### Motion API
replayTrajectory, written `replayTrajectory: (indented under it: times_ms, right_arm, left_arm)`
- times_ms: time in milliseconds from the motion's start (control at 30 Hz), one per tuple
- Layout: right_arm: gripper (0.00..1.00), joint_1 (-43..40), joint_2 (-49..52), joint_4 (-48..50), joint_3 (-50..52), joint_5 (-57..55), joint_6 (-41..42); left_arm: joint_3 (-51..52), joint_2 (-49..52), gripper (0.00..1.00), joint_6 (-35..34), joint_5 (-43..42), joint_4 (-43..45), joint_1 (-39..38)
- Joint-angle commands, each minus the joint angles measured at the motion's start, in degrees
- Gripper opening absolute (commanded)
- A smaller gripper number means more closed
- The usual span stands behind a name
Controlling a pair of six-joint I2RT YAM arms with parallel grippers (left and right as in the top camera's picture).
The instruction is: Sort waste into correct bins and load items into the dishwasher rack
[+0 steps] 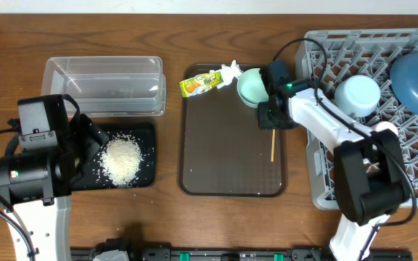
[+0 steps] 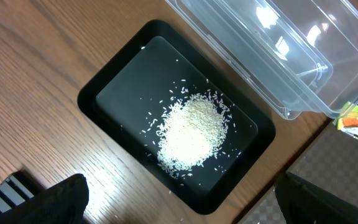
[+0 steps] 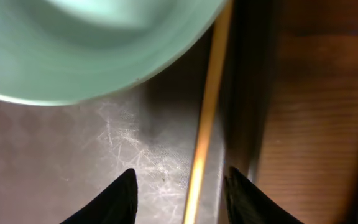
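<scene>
while low over the brown tray (image 1: 223, 167), straddling the chopstick (image 3: 207, 106) beside the mint bowl (image 3: 98, 43) with right gripper (image 3: 182, 196) parted; hovering above rice (image 2: 191, 134) in black tray (image 2: 123, 81) with left gripper (image 2: 191, 200) spread wide.

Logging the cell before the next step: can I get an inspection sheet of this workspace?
Surface: wooden table, brown serving tray mid-table.
Job's things: rice heaped in black tray; clear tub empty; wrapper and tissue at serving tray's far edge; mint bowl and chopstick on it; light blue bowl and dark blue plate in rack.
Clutter: nothing seen.
Grippers: left gripper jaws open, facing rice; right gripper jaws open, straddling chopstick.
Cables: black cable loops over rack.
Surroundings: dark rail along near edge.
</scene>
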State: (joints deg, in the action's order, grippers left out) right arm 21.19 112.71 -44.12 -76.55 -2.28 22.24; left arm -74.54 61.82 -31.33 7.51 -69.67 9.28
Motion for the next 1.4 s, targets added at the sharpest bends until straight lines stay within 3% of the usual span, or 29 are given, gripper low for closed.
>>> replayTrajectory:
  times_ms: [0,300,333,467,667,1067,1367]
  right_arm:
    - [0.43,0.3,2.3,0.2,-0.6,2.1,1.2]
    - [0.42,0.2,5.2,0.4,-0.2,1.7,2.6]
    - [0.39,0.2,5.3,0.4,-0.2,1.7,2.6]
    - [0.09,0.2,5.1,-0.1,-0.2,1.7,2.6]
    - [0.01,-0.2,2.6,-1.9,-0.5,1.9,2.6]
    - [0.01,-9.1,-17.8,-6.4,-1.6,4.2,-1.0]
    - [0.01,-21.8,-28.9,-0.9,-1.6,5.8,-15.1]
  left_arm:
    - [-0.7,0.0,0.98,-0.3,0.5,-0.2,0.2]
    - [-0.7,0.0,0.97,-0.3,0.5,-0.2,0.2]
    - [-0.7,0.0,0.98,-0.3,0.5,-0.2,0.2]
    - [-0.7,0.0,0.97,-0.3,0.5,-0.2,0.2]
    - [-0.7,0.0,0.98,-0.3,0.5,-0.2,0.2]
    - [-0.7,0.0,0.97,-0.3,0.5,-0.2,0.2]
    - [-0.7,0.0,0.97,-0.3,0.5,-0.2,0.2]
